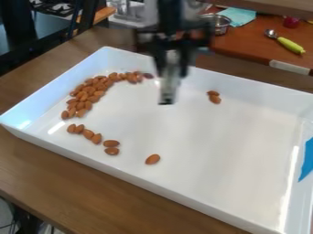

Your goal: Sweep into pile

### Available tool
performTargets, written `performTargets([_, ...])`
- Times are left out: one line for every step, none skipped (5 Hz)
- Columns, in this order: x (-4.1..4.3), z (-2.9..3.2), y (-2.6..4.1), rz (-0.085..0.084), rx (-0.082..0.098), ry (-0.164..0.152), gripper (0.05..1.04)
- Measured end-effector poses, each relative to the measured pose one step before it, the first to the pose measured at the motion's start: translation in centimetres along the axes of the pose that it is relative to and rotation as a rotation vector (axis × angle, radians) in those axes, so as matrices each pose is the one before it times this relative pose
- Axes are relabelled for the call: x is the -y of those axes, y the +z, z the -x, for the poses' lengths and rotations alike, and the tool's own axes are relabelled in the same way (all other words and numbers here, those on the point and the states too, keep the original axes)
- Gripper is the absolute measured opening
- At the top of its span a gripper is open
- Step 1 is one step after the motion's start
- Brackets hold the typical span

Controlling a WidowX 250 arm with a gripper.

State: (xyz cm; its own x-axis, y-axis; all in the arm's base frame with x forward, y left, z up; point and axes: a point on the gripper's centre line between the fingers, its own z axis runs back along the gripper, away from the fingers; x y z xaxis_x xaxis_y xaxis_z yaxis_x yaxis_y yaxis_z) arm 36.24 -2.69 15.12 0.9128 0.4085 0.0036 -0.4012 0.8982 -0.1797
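The black gripper (171, 68) hangs blurred over the upper middle of the white tray (207, 201). A narrow grey piece (167, 89) with a dark lower end extends down from it; whether it is held or part of the gripper, I cannot tell. Left of it, many almonds (92, 93) form a curved band along the tray's upper left side. Several more almonds (89, 134) lie in a loose row at the lower left. One single almond (153, 159) rests near the front wall. A small group of almonds (214, 97) sits right of the gripper.
Raised walls surround the tray on a brown wooden table (92, 183). Blue material (307, 160) shows at its right side. Behind stand a metal bowl (217, 23), a teal cloth (238, 16) and a spoon with a green handle (290, 45).
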Motion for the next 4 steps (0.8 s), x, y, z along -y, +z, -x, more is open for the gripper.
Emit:
performTargets([4.41, 0.588, 0.535, 0.1371, -0.099, -0.0746, 0.383])
performTargets([1.937, 0.797, -0.93, 0.0554, -0.018, -0.0804, 0.383])
performTargets([-0.988, 2.146, -2.529, -0.0332, -0.0113, -0.0805, 0.383])
performTargets([-2.031, 1.843, -0.768, -0.0261, 0.056, -0.0668, 0.383])
